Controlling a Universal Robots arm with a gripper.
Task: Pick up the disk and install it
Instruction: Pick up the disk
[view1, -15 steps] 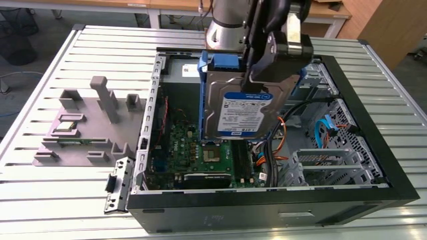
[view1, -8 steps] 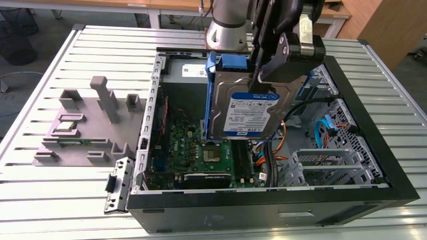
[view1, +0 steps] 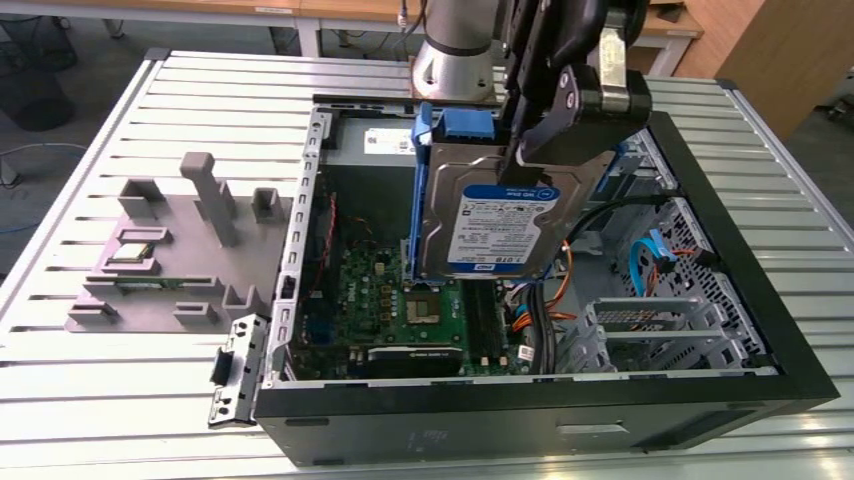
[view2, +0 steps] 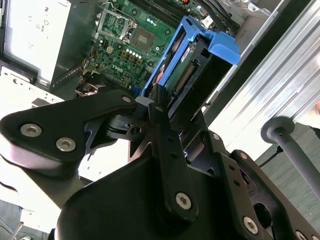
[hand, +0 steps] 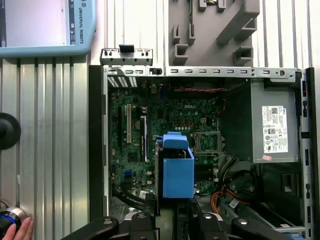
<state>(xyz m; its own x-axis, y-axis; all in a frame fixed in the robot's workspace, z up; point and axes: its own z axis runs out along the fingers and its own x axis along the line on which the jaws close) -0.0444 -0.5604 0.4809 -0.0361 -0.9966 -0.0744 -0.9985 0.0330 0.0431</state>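
Holding disk (view1: 487, 225), my claw (view1: 531, 172) clamped on it, over the open case (view1: 534, 415); pickup done, install apparently not done.

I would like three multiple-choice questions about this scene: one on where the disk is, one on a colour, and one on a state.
1. Where is the disk?
A. Lying on the grey fixture
B. Held in the air over the open computer case
C. Flat on the slatted table beside the case

2. What colour are the disk's side rails?
A. Blue
B. Red
C. Yellow

3. What is the state of the gripper?
A. Open, away from the disk
B. Shut on the disk
C. Shut on nothing

Answers:
1 B: in the exterior view the disk hangs above the motherboard, touching no surface.
2 A: the plastic rails along its edges are bright blue in both wrist views too.
3 B: the gripper clamps the disk's upper end and carries it.
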